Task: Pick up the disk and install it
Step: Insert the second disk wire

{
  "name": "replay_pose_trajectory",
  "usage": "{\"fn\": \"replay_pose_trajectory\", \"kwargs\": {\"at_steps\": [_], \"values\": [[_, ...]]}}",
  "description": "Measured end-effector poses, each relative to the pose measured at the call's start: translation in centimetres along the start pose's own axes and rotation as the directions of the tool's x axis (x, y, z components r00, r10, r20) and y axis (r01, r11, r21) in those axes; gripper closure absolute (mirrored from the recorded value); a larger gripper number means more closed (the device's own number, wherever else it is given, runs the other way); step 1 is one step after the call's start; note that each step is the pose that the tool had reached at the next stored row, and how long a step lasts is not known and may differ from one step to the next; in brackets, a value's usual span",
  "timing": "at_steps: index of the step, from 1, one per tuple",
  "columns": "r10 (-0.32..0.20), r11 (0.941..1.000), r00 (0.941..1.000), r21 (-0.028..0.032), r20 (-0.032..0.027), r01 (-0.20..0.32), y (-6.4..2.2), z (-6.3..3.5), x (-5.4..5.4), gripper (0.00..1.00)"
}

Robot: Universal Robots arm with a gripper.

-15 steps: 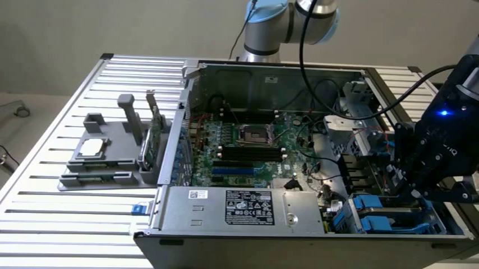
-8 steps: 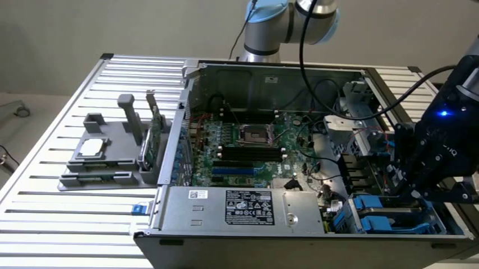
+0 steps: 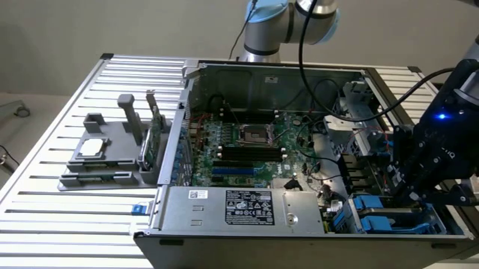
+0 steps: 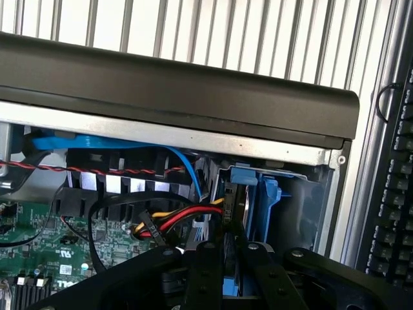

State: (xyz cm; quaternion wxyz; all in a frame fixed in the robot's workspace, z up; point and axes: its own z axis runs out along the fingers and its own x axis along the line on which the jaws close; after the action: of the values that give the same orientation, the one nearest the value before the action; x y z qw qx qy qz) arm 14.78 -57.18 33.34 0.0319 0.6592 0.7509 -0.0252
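**Disk goes edge-on into the drive bay as the arm leans into the open computer**

The disk [image 4: 233, 213], seen edge-on with its blue carrier frame around it, stands upright at the mouth of the blue drive bay [image 3: 389, 216] in the corner of the open computer case [image 3: 299, 73], on the exterior view's right. The gripper [image 4: 226, 255] sits directly over it, its two dark fingers [image 4: 205, 271] pressed against the disk's faces, so it looks clamped on the disk rather than spread apart. In the exterior view the black wrist body [image 3: 438, 157] with its blue light hangs over the same corner.

To seat it well, by my reckoning, the disk should stay parallel to the bay's blue walls and go straight along its guides; any tilt could jam the frame. The red, yellow and black cable bundle [image 4: 174, 223] lies just beside the slot and ought to stay clear of the disk's path, as should the blue ribbon cable [image 4: 129, 147] above it.

By count: one arm, one gripper, one disk, one case, one motherboard [image 3: 247, 145], one labelled power supply [image 3: 243, 207]. On the slatted table [image 3: 60, 218], well apart at the exterior view's left, stands one grey tray [image 3: 105, 162] carrying one square chip [image 3: 91, 147] and one green card [image 3: 153, 140] upright. A keyboard [image 4: 397, 200] lies beyond the case wall
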Motion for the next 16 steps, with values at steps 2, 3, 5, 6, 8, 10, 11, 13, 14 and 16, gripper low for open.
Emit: {"fn": "replay_pose_trajectory", "kwargs": {"at_steps": [2,3,5,6,8,10,11,13,14,16], "values": [[0.0,1.0,1.0,0.0001,-0.0002,0.0,-0.02,0.07,-0.03,0.83],[0.0,1.0,1.0,0.0002,-0.0003,0.0,-0.02,0.11,-0.04,0.83],[0.0,1.0,1.0,0.0001,0.0002,0.0,-0.03,0.17,-0.07,0.83],[0.0,1.0,1.0,0.0002,0.0004,0.0,-0.03,0.19,-0.08,0.83],[0.0,1.0,1.0,0.0003,0.0002,0.0,-0.03,0.24,-0.08,0.83],[0.0,1.0,1.0,0.0004,-0.0002,0.0,-0.03,0.27,-0.08,0.83],[0.0,1.0,1.0,0.0005,-0.0002,0.0,-0.03,0.27,-0.08,0.83],[0.0,1.0,1.0,0.0007,-0.0002,0.0,-0.03,0.27,-0.08,0.83],[0.0,1.0,1.0,0.0006,-0.0004,0.0,-0.02,0.28,-0.07,0.83],[0.0,1.0,1.0,0.0008,-0.0016,0.0,-0.02,0.34,-0.07,0.76]]}}
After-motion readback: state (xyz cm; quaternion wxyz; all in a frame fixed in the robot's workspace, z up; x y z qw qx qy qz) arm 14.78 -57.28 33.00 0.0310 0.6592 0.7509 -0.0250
